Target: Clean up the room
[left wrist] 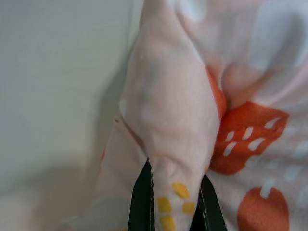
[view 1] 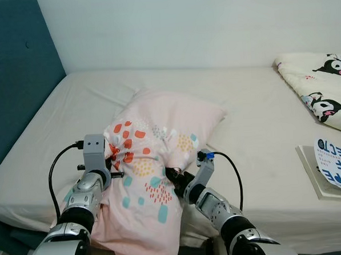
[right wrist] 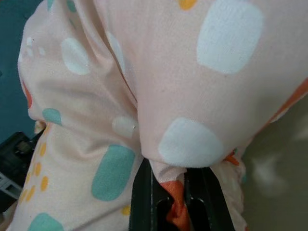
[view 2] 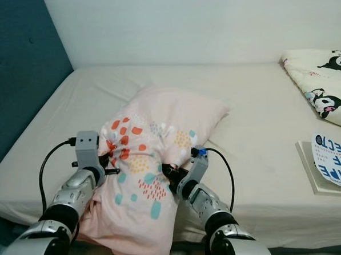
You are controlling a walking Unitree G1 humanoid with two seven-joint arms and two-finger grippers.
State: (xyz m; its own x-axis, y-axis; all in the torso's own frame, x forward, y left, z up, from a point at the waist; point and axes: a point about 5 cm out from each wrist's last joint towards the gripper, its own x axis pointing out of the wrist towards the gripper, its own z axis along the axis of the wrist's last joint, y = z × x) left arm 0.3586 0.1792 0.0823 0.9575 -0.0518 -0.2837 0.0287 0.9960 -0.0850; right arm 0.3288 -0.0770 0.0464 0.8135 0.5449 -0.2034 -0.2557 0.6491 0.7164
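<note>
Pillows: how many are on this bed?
2: the pink pillow at the bed's near edge, pinched by the left gripper and right gripper, and the cream cartoon-print pillow at the right. None seems hidden.

A: What's showing of the robot's body?

B: Two silver arms are gleaming, ringed with black joint bands. A grey box is sitting on the left wrist (view 1: 94, 151), a black cable (view 1: 54, 173) looping from it.

A: And the other side?

B: The right wrist (view 1: 203, 171) is carrying a blue connector and its own black cable.

A pink pillow (view 1: 155, 157) with orange, teal and yellow spots lies bunched on the beige bed (view 1: 249, 106), drooping over its near edge.
</note>
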